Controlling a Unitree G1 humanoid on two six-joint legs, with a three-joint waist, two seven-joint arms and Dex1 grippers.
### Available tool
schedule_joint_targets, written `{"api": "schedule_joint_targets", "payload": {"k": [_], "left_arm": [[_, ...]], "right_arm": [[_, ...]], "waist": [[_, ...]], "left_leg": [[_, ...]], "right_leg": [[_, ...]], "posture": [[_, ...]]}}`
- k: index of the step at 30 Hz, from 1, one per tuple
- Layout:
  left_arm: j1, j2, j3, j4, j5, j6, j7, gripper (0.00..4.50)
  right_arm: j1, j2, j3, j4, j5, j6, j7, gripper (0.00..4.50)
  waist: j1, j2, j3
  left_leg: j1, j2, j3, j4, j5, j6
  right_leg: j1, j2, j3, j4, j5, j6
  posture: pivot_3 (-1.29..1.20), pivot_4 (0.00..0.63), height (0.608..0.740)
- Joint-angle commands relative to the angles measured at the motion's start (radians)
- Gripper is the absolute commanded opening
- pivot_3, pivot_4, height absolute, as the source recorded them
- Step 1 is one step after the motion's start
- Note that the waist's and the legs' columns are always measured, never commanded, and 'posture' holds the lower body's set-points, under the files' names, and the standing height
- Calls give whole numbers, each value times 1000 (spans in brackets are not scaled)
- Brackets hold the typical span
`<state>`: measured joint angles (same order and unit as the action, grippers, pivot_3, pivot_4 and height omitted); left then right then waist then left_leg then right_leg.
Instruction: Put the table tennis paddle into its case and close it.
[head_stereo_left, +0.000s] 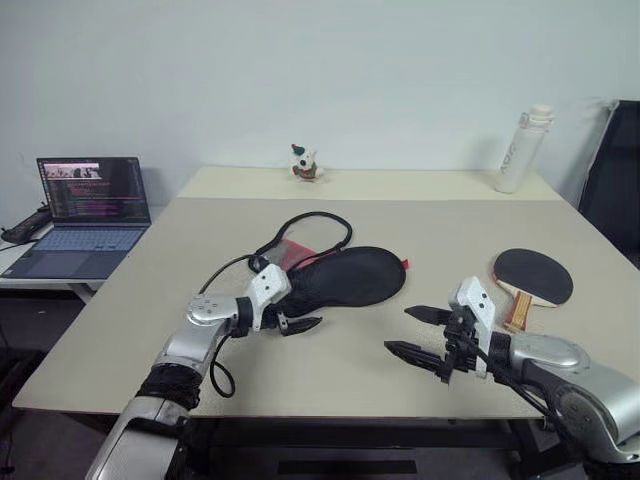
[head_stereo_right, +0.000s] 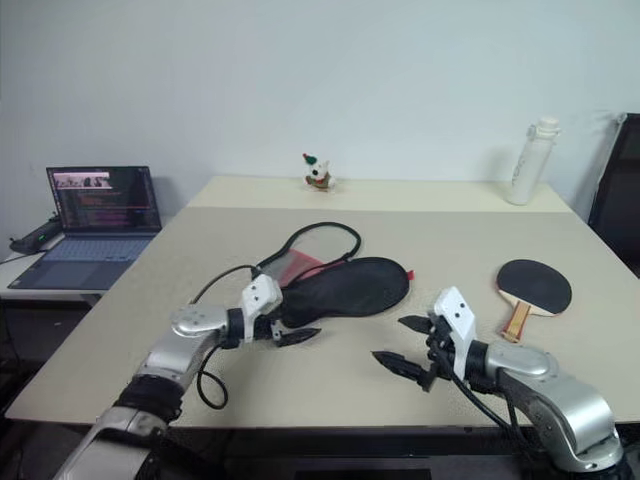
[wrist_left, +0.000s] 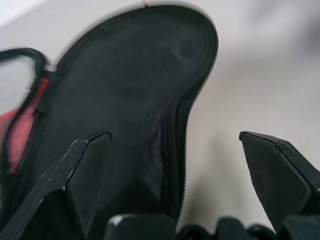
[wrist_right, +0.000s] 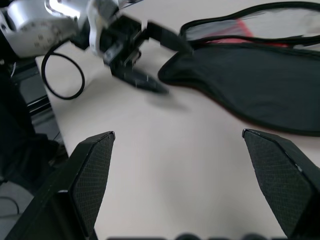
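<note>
The case (head_stereo_left: 345, 277) lies flat near the middle of the beige table (head_stereo_left: 420, 215), its black fabric side up, with a bit of red showing at the end nearer the laptop side and a dark loop of its opened edge curling away toward the far side. The table tennis paddle (head_stereo_left: 532, 278) rests well apart from it, out toward the robot's right, black face up and its striped wooden handle pointing back toward the near edge. The left gripper (head_stereo_left: 296, 316) sits low at the near end of the case, its 2 black fingers spread wide; from the left wrist view 1 finger (wrist_left: 75, 185) seems to hang over the fabric and the other over bare table, though I cannot tell whether either touches the case. The right gripper (head_stereo_left: 420, 332) hovers over bare tabletop between the case and the paddle, nearer the front edge, fingers also spread wide with nothing between them. At the back of the table stand a small figurine (head_stereo_left: 305, 163) and a white bottle (head_stereo_left: 523, 148). An open laptop (head_stereo_left: 85, 215) sits on a separate lower desk off to the robot's left.
</note>
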<state>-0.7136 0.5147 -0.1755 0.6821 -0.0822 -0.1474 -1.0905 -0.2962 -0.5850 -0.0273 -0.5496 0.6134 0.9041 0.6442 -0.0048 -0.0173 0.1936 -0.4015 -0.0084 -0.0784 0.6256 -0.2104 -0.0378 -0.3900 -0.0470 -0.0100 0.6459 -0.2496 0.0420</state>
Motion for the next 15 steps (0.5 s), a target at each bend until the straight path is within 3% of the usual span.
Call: {"api": "schedule_joint_targets", "payload": {"k": [1,8,15], "left_arm": [[-59,0,-27,96,45,-85,-60,4478],[-110,-3,-10,214,43,-58,-144,4478],[-83,-16,47,119,-40,117,-199,2168]], "right_arm": [[-41,15,-25,-44,24,16,-50,4485],[-16,10,-57,-54,16,-10,-86,4485],[-5,-6,-127,-29,15,-28,-104,4500]], "waist": [[0,0,0],[-1,0,0],[-2,0,0]], "left_leg": [[0,0,0,0,0,0],[0,0,-1,-1,0,0],[0,1,-1,0,0,0]], "right_leg": [[0,1,0,0,0,0],[-1,3,0,0,0,-1],[-1,4,0,1,0,-1]], "posture": [[0,150,740],[0,150,740],[0,150,740]]}}
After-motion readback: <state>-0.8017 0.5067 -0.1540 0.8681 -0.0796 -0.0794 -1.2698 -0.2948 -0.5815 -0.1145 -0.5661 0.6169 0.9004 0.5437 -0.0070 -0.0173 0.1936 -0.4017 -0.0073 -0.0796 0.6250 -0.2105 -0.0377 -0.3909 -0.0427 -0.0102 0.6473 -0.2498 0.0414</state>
